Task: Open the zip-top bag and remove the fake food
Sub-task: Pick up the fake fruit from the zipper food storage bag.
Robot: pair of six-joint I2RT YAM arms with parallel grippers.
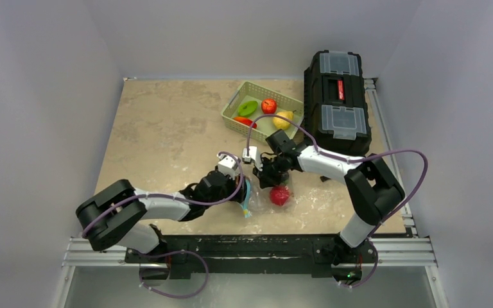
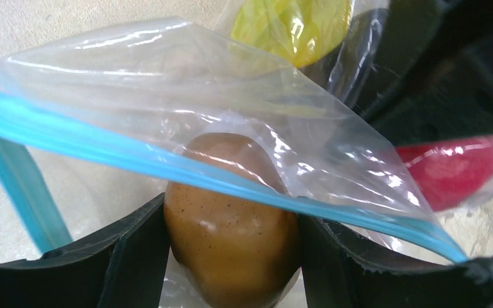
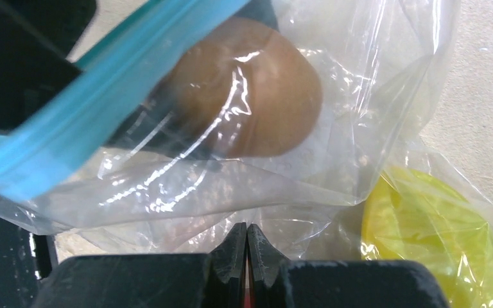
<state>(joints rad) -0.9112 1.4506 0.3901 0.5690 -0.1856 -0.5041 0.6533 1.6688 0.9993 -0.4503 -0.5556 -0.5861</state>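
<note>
On the near middle of the tabletop: zip-top bag, clear crinkled film streaked with glare, teal-blue zip strip along its parted left edge. Reaching in through that mouth from the left, left fingers, narrowed against both sides of a brown piece of fake food, glossy and finely speckled. Beside it under the film, a yellow piece; toward the bag's right end, a red piece. At the bag's far side, right fingers, pinched fully together on a fold of the clear film. Farther back, right of centre, a pale green basket holding green, red and yellow fruit. Just beside it at far right, a black toolbox with clear lid compartments and a red label, lettering too small to read.
</note>
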